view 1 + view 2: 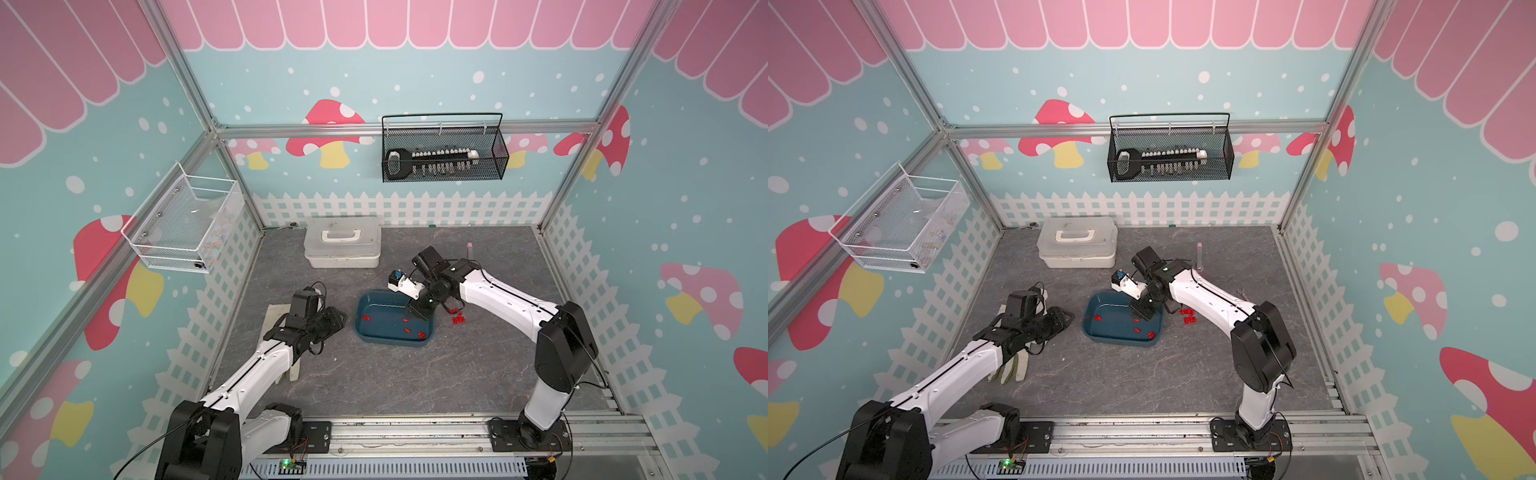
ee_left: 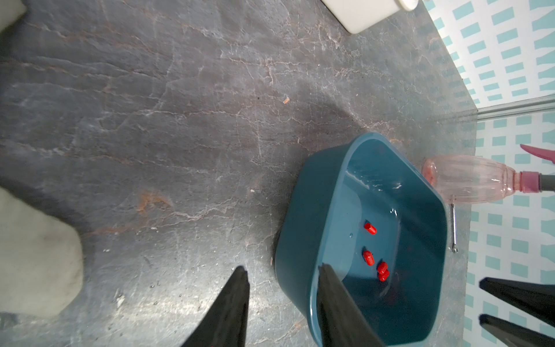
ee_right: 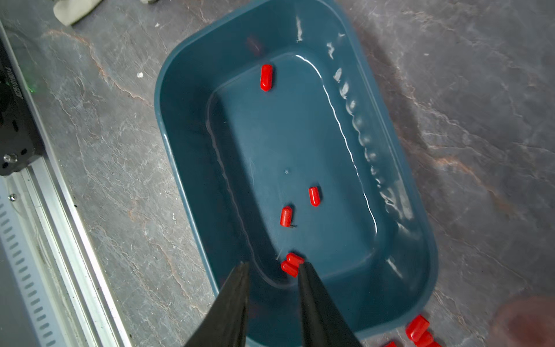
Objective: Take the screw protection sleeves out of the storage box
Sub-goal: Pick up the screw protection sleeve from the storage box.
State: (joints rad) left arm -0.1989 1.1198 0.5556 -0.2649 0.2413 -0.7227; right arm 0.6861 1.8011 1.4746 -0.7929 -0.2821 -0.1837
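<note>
The teal storage box (image 1: 390,341) sits mid-table, and several red screw protection sleeves (image 3: 314,196) lie on its floor. More sleeves (image 1: 458,316) lie in a cluster on the table just right of the box. My right gripper (image 3: 273,267) points down into the box's right end. Its jaws are open with nothing between them, and two sleeves (image 3: 290,264) lie on the box floor below the fingertips. My left gripper (image 2: 283,270) hovers open at the box's left end (image 2: 303,210), one finger showing over the rim. It holds nothing.
A white lidded case (image 1: 341,247) stands behind the box. A pink spray bottle (image 2: 468,181) and a small metal wrench (image 2: 454,228) lie beyond the box on the right. A pale glove (image 1: 1013,368) lies under the left arm. The metal rail (image 3: 39,240) runs along the front.
</note>
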